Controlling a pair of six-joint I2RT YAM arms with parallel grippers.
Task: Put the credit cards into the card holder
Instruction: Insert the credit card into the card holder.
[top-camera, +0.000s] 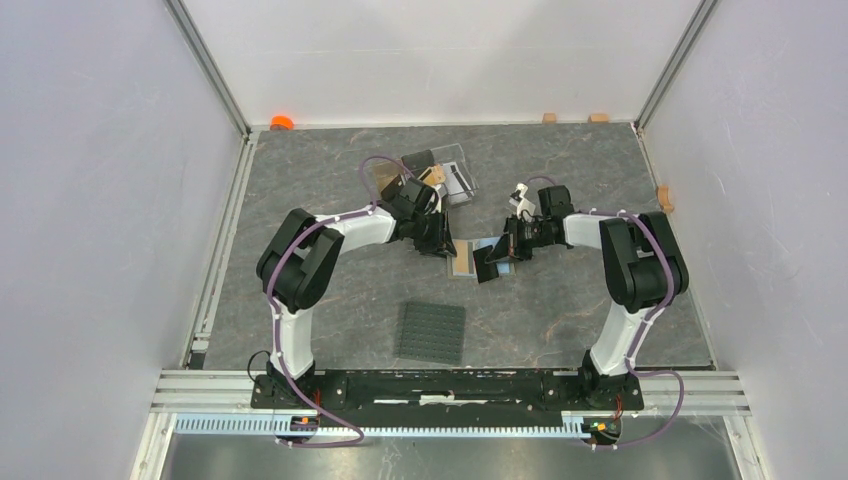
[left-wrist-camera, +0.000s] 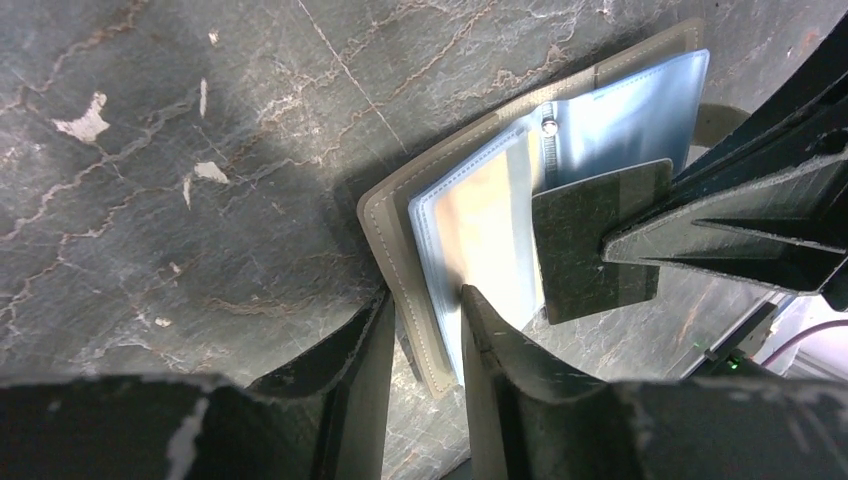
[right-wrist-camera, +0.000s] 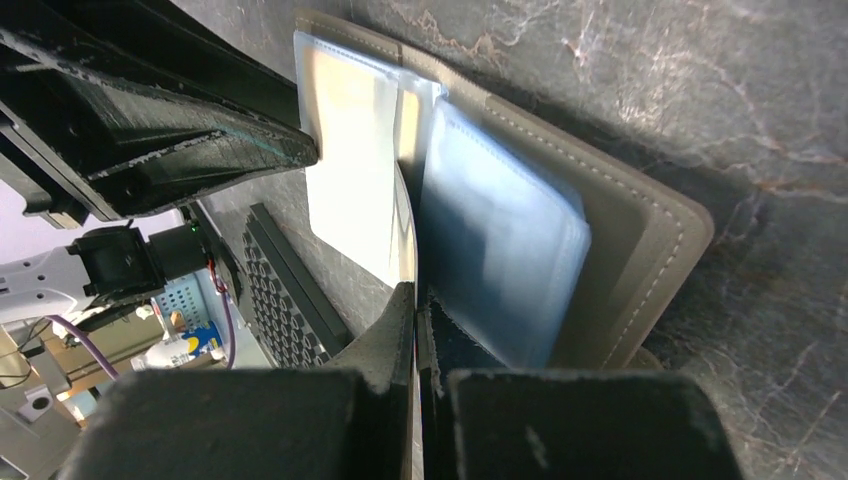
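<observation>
The olive-taupe card holder (top-camera: 466, 262) lies open on the table between both grippers. Its clear bluish pockets show in the left wrist view (left-wrist-camera: 610, 110) and the right wrist view (right-wrist-camera: 500, 240). My left gripper (top-camera: 438, 243) (left-wrist-camera: 425, 300) straddles the holder's left edge, one finger on the cover's outer edge and the other on a clear pocket. My right gripper (top-camera: 500, 252) (right-wrist-camera: 415, 300) is shut on a black credit card (left-wrist-camera: 590, 245), held edge-on at the pockets by the holder's fold. Other cards stand in the clear stand.
A clear three-slot stand (top-camera: 447, 176) with cards stands behind the left gripper. A dark grey studded mat (top-camera: 432, 332) (right-wrist-camera: 290, 290) lies in front of the holder. An orange object (top-camera: 281, 122) sits at the back left corner. White walls enclose the table.
</observation>
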